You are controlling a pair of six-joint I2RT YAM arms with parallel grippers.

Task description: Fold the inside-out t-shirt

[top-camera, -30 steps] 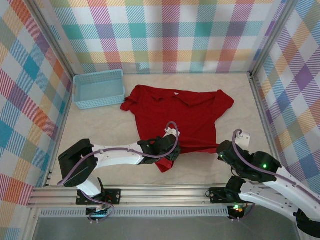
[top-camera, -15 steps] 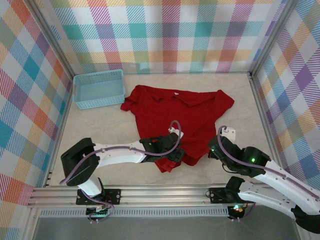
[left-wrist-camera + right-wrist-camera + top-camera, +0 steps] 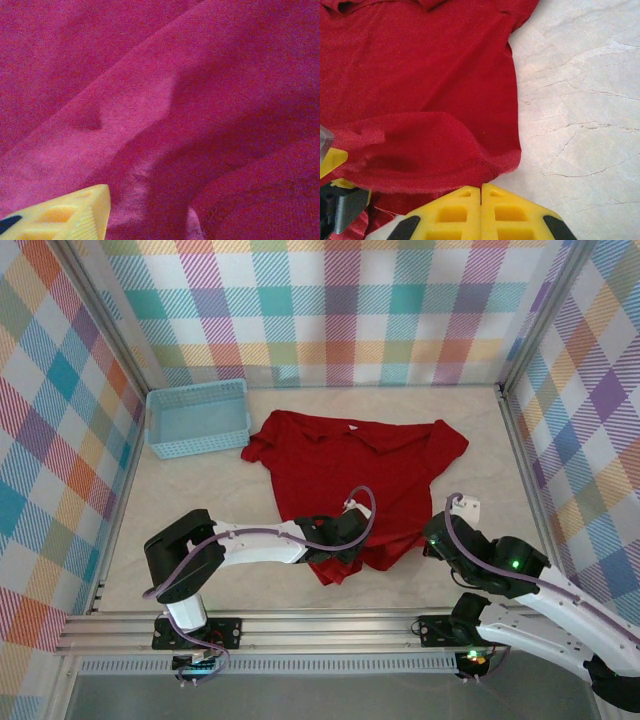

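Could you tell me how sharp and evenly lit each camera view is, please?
Top external: sharp and evenly lit, the t-shirt true red, shadows faint. Left wrist: very close to the cloth, grainy, soft, tinted magenta. Right wrist: crisp on the cloth and the marbled table, no glare.

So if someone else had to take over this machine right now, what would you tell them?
Left gripper: down in the bunched near hem of the red t-shirt. Its wrist camera sees one yellow finger against cloth, so open or shut can't be told.
Right gripper: shut, tips at the hem's right corner, no cloth seen between them.
The shirt lies spread on the table, collar at the far side, one sleeve close to the light-blue basket.
Done: no clean fold yet; the near hem is rumpled over itself.
Left: grip the hem and fold the shirt.
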